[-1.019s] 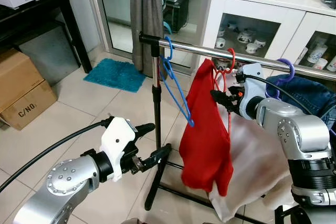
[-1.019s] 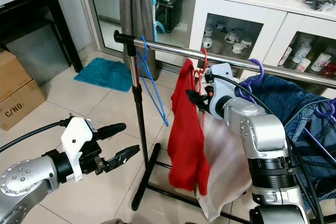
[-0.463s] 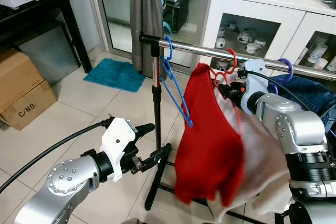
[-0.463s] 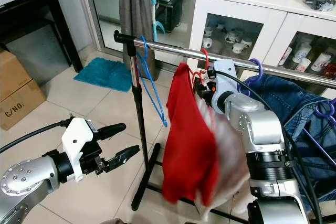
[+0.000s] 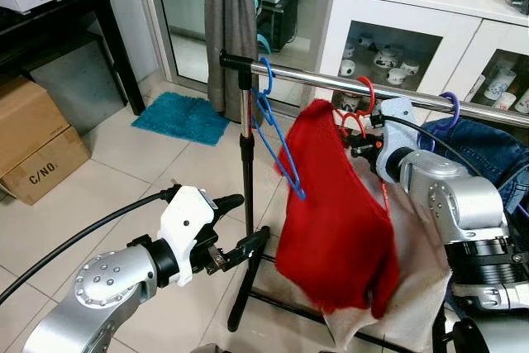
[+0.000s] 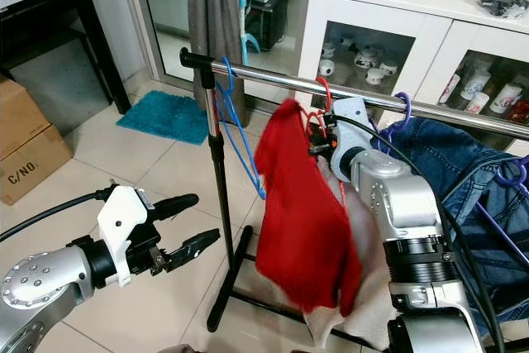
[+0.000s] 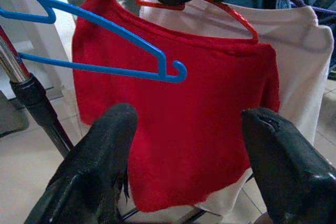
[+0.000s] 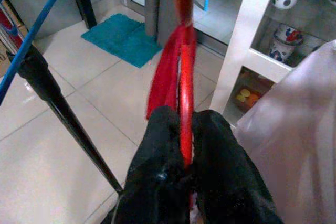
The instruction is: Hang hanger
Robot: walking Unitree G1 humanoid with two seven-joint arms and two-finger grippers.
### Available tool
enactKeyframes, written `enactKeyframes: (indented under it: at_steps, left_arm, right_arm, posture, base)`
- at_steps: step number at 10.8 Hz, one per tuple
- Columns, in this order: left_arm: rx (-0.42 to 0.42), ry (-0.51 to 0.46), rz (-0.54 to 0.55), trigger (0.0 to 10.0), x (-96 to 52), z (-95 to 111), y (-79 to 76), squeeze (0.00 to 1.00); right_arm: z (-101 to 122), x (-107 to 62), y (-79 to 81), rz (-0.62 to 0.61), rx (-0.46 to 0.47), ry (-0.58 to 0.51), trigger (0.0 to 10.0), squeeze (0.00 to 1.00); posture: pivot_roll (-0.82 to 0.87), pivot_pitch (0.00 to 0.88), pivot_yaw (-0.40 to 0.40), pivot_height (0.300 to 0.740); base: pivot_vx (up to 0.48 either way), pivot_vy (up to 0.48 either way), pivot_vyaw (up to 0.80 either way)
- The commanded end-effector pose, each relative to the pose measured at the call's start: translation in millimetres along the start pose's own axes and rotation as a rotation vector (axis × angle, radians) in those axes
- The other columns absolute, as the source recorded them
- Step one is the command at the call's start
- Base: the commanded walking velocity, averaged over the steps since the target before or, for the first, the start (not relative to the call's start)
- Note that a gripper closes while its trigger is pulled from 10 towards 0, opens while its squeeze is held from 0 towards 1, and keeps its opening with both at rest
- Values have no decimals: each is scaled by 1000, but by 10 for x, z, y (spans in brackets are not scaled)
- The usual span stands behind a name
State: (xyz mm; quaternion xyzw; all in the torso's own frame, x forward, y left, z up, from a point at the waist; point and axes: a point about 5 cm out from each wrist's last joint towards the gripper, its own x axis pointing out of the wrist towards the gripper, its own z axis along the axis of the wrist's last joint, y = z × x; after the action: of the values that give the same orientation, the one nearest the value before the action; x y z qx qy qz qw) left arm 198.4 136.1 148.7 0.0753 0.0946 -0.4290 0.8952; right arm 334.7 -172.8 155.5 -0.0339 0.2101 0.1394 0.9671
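A red hanger (image 5: 364, 93) carrying a red shirt (image 5: 335, 212) hooks over the chrome rail (image 5: 331, 81) of a clothes rack. My right gripper (image 5: 357, 149) is shut on the red hanger (image 8: 182, 98) just below its hook, its fingers (image 8: 215, 145) pinching the red wire. An empty blue hanger (image 5: 277, 142) hangs on the rail near the black post (image 5: 246, 171). My left gripper (image 5: 238, 225) floats low, left of the post, open and holding nothing; in its wrist view the fingers (image 7: 100, 150) frame the red shirt (image 7: 178, 129).
A white garment (image 5: 413, 279) hangs behind the red shirt, with denim (image 5: 479, 150) on a purple hanger (image 5: 450, 105) further right. A white cabinet (image 5: 413, 31) stands behind the rack. A teal mat (image 5: 182, 117) and a cardboard box (image 5: 33, 146) lie to the left.
The red shirt swung out toward me and to the left, and is still swung out. My right gripper shifted slightly along the rail with the hanger. The left arm stayed still.
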Motion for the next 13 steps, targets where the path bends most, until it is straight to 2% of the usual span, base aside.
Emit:
enactKeyframes:
  at_steps: [1,5,6,7,8,9,10,11,13]
  left_arm:
    - [7,12,-4,10000,1,-24,9,0]
    - [3,-3,33,10000,12,-19,44,0]
    - [6,-4,41,10000,15,-15,51,0]
    - [10,-6,54,10000,17,-10,65,0]
    - [21,-5,138,10000,12,-12,138,0]
    - [12,-16,280,10000,13,-11,258,0]
    - [5,-42,328,10000,5,0,285,0]
    - [-16,-55,387,10000,-9,-3,299,0]
    - [-21,-44,423,10000,11,-60,292,0]
  right_arm:
    - [80,12,10,4,-10,-29,0,0]
    - [99,-47,50,32,27,-74,0,0]
    - [91,-56,44,-5,-5,-76,0,0]
    - [93,-58,52,5,15,-80,0,0]
    - [127,-87,70,14,23,-112,0,0]
    - [176,-140,84,24,-6,-176,0,0]
    - [190,-181,109,43,-2,-213,0,0]
    - [190,-291,151,52,-10,-273,0,0]
    - [59,-387,228,59,-8,-303,0,0]
  posture:
    - [-55,0,-6,740]
    - [-59,0,1,740]
    - [-59,0,6,740]
    - [-58,0,10,740]
    - [-54,0,15,740]
    - [-49,0,13,740]
    - [-49,0,9,740]
    - [-46,0,8,740]
    - [-43,0,8,740]
  base:
    - [0,0,0]
    - [0,0,0]
    - [0,0,0]
    - [0,0,0]
    - [0,0,0]
    - [0,0,0]
    - [0,0,0]
    - [0,0,0]
    - [-127,0,0]
